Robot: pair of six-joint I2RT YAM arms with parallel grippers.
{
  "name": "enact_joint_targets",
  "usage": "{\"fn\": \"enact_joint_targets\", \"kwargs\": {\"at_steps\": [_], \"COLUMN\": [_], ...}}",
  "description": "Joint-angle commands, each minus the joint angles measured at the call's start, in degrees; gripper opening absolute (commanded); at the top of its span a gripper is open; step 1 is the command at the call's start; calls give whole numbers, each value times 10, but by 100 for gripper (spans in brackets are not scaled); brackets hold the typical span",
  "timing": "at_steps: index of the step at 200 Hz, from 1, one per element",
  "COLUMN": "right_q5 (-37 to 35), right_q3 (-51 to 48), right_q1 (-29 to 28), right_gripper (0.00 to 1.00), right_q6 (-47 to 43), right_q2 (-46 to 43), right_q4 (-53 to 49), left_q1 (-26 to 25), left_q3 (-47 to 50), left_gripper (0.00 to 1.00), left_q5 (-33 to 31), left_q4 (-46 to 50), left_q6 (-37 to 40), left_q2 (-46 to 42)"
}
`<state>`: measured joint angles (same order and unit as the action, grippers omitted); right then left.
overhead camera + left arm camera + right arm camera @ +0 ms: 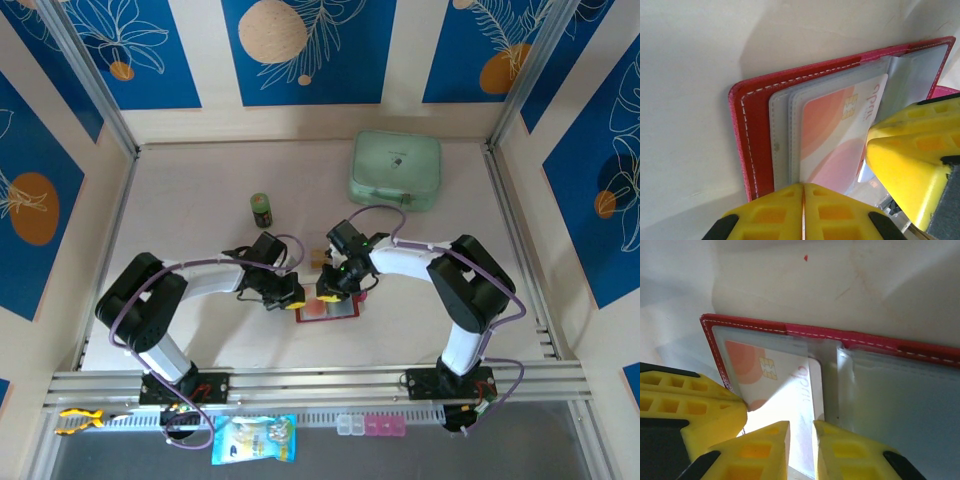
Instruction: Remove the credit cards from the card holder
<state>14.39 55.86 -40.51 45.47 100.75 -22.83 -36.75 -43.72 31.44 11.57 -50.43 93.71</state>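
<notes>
**Q:** How do the jaws stand?

**A:** Left gripper (802, 212): clenched at the near edge of the card holder (752, 130). Right gripper (801, 440): narrowly parted over the end of the pale card (835, 135), clasping nothing.

**Q:** Progress?

**A:** The holder lies open on the worktop (200, 200) with the card in its clear sleeve (782, 130). Judged barely begun; withdrawal remains.

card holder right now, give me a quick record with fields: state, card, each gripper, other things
card holder: red, lying open on the table
card: pale pink with a chip, among the clear sleeves
left gripper: shut at the holder's edge
right gripper: narrowly apart over the card, grip unclear
elsewhere: mint-green case, small green jar
</notes>
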Motion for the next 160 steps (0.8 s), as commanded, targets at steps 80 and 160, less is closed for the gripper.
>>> {"fn": "enact_joint_targets", "kwargs": {"at_steps": [80, 160], "right_q5": [-26, -46], "right_q3": [17, 21], "right_q1": [-5, -8], "right_gripper": [22, 21], "right_q6": [-4, -15], "right_q2": [5, -6], "right_q4": [-42, -49], "left_q1": [6, 7], "left_q3": [8, 7], "left_gripper": [8, 8], "left_q5": [-14, -13], "left_q4": [27, 28], "left_q6": [18, 19], "left_q2": [-4, 1]}}
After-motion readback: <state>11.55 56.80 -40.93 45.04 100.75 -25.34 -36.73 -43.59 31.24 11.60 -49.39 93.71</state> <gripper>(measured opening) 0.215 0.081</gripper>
